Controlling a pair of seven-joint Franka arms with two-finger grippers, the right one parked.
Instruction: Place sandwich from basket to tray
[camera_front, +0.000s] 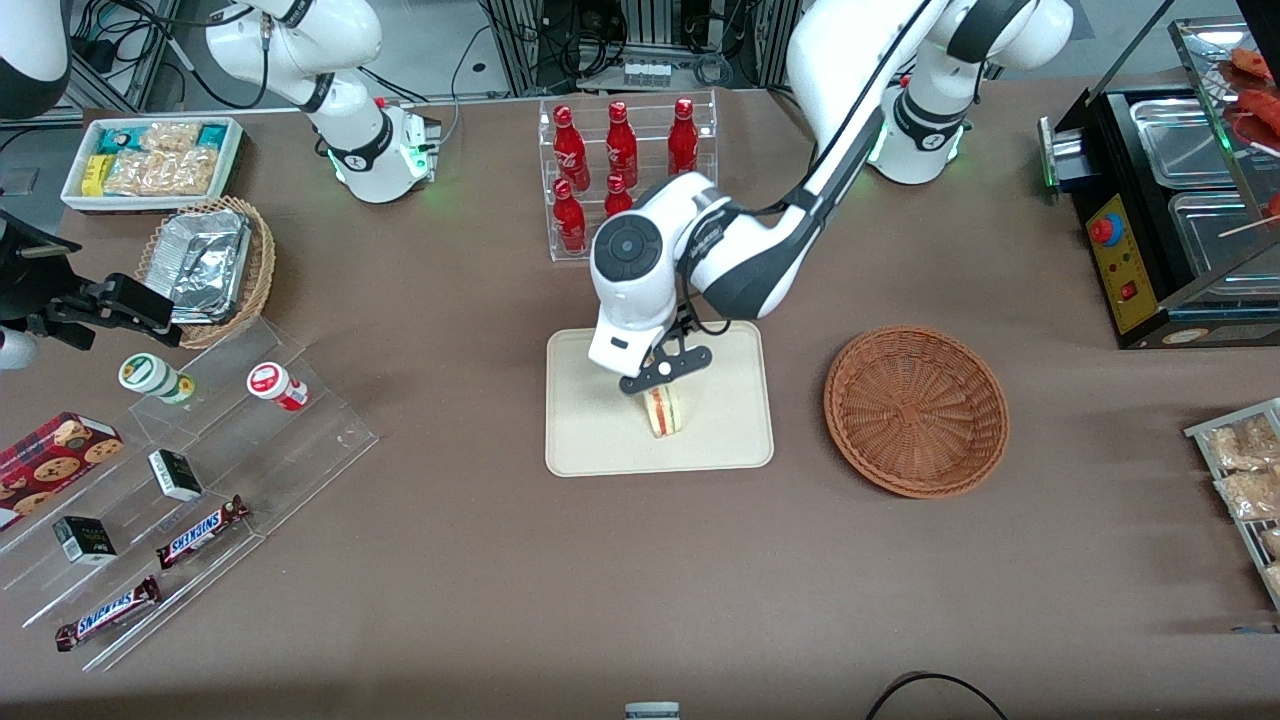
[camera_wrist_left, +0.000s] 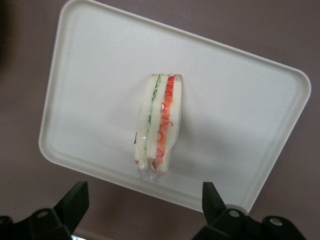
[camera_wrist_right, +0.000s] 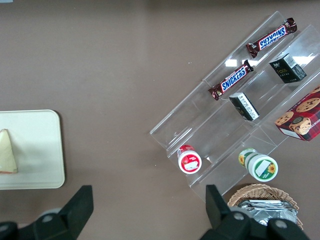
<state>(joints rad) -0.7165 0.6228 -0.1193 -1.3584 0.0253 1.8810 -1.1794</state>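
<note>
The sandwich (camera_front: 664, 410) stands on its edge on the cream tray (camera_front: 590, 425), with its red, yellow and green layers facing the front camera. My gripper (camera_front: 665, 372) hovers well above it, open, touching nothing. In the left wrist view the sandwich (camera_wrist_left: 159, 122) rests near the middle of the tray (camera_wrist_left: 235, 115), and the gripper (camera_wrist_left: 142, 194) has its fingers spread wide, apart from the sandwich. The reddish-brown basket (camera_front: 915, 410) sits empty beside the tray, toward the working arm's end. The right wrist view catches the tray's edge (camera_wrist_right: 42, 150) and the sandwich (camera_wrist_right: 7, 152).
A clear rack of red bottles (camera_front: 620, 165) stands farther from the camera than the tray. Toward the parked arm's end are a tan wicker basket of foil containers (camera_front: 210, 265), a white snack bin (camera_front: 150, 160) and a stepped acrylic shelf (camera_front: 170, 480). A black warmer (camera_front: 1170, 200) stands at the working arm's end.
</note>
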